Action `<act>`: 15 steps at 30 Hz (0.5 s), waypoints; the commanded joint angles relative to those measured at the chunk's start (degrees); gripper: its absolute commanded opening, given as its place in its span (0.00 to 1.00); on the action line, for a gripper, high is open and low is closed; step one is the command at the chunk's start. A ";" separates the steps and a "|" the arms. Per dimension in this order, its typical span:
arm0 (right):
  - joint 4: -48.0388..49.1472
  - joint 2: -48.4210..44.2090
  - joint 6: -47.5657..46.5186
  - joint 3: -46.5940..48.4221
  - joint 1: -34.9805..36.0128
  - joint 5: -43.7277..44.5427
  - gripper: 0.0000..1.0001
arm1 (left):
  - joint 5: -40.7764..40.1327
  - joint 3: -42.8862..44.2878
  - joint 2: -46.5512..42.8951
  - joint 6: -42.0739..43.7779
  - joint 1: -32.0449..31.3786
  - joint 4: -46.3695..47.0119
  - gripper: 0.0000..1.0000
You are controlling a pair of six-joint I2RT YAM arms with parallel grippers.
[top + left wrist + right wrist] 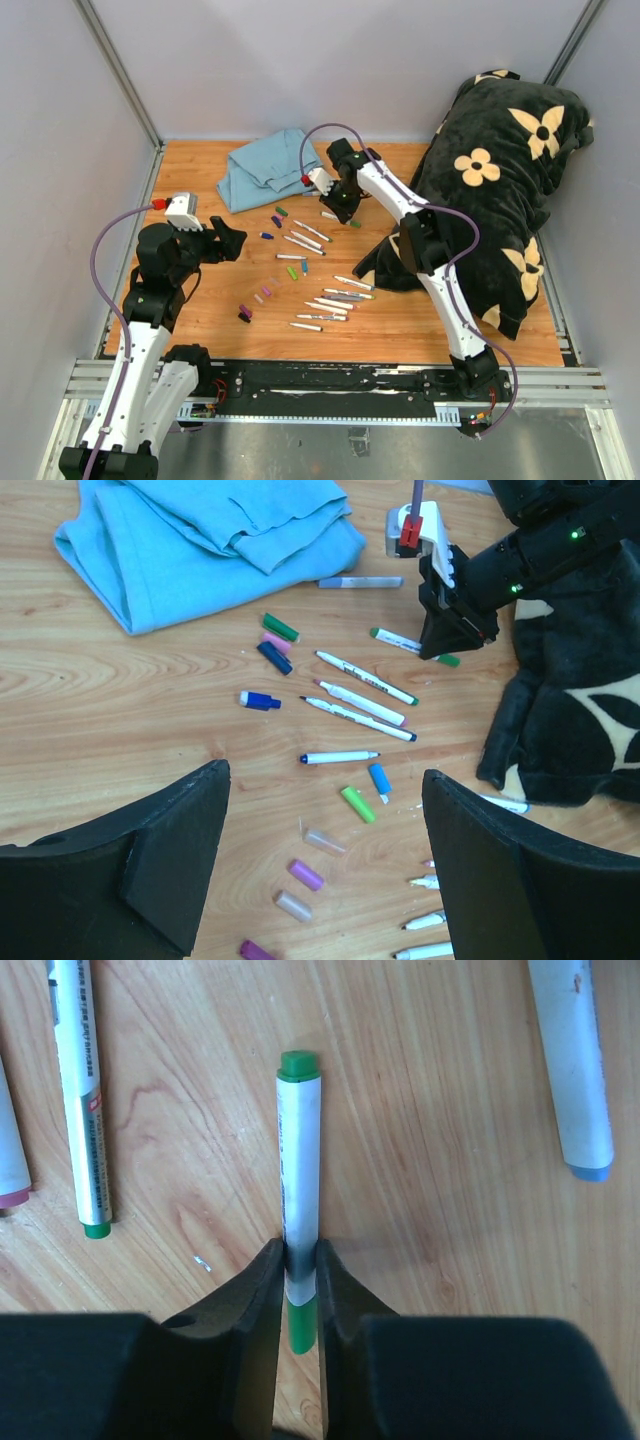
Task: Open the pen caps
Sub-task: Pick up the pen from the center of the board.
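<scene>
Pinching green marker [299,1160] beside its cap [301,1322], right jaws | left jaws wide apart, apparently empty

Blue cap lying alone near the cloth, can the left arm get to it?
Probably yes: the left gripper hangs open nearby, and nothing lies over or against the blue cap.

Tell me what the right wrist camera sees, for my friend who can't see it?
The right claw pinches a thin white plastic marker beside its green cap, on the wooden table. Three other white markers lie nearby.
</scene>
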 commanded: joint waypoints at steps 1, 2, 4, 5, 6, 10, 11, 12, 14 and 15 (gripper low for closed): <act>-2.24 3.14 -1.10 -0.14 2.08 -0.28 0.12 | 0.85 -0.36 -0.74 0.76 0.31 0.96 0.81; -1.96 2.66 -0.95 -0.46 2.01 -0.03 0.08 | 1.08 -0.36 -0.74 0.81 0.32 1.04 0.81; -0.78 0.74 -0.13 -1.63 1.71 0.47 0.04 | 1.73 -0.44 -0.74 0.75 0.32 1.19 0.81; 0.23 -0.61 0.55 -2.72 1.31 0.26 0.02 | 2.43 -0.44 -0.66 0.68 0.31 1.40 0.81; 1.63 -2.38 1.67 -4.00 0.76 -0.59 0.01 | 3.37 -0.57 -0.67 0.55 0.32 1.73 0.81; 8.25 -11.09 7.40 -11.71 -2.78 -7.78 0.01 | 11.00 -1.35 -0.46 -0.93 0.29 4.36 0.81; 9.84 -13.00 8.91 -13.58 -3.82 -10.11 0.01 | 12.74 -1.59 -0.28 -1.57 0.24 5.03 0.81; 11.34 -14.87 10.62 -15.26 -4.93 -12.60 0.01 | 14.15 -1.84 -0.15 -2.48 0.23 5.67 0.81; 13.82 -18.02 14.06 -18.38 -6.89 -18.21 0.01 | 16.93 -3.32 -0.19 -6.07 0.23 8.82 0.81; 15.20 -19.41 15.90 -20.04 -7.82 -21.06 0.01 | 18.93 -5.03 -0.39 -9.54 0.19 12.33 0.81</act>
